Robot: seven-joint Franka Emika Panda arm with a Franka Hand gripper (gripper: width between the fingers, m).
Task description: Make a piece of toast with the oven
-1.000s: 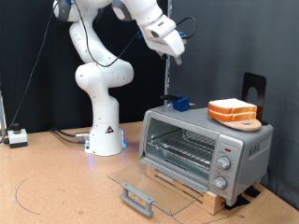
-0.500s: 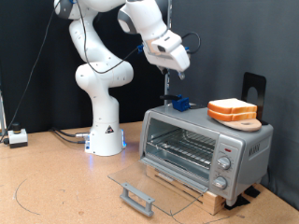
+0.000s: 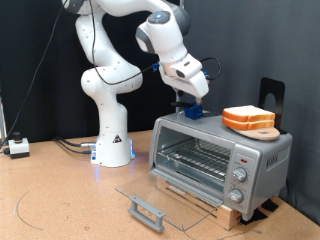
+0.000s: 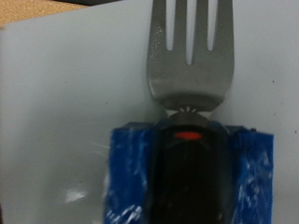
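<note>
**Arm lowered over the blue block on the oven roof**

We see the gripper (image 3: 193,97) low over the roof of the oven (image 3: 220,156), directly above the small blue block (image 3: 192,112) that sits near the roof's edge on the exterior view's left. From the exterior view we cannot tell whether the fingers are apart or together, since the hand's white housing hides them; the wrist view does not show the fingers clearly either.

In the wrist view, a metal fork (image 4: 191,54) stands out of the blue block (image 4: 131,182), tines pointing away from a dark handle with a small red mark. The grey oven roof (image 4: 65,103) fills the background.

The two slices of toast (image 3: 249,117) lie to the exterior view's right of the fingers, well apart from them, on the same roof. They rest on a tan wooden board (image 3: 261,132) whose edge shows beneath them. A dark upright object (image 3: 271,97) stands behind the toast.

Below the fingers, the oven's glass door (image 3: 152,199) is folded down flat, its handle (image 3: 146,212) towards the exterior view's bottom, and the wire rack (image 3: 194,158) is exposed. Round knobs (image 3: 239,176) line the oven's panel on the exterior view's right. The oven stands on a brown surface (image 3: 60,200).
</note>
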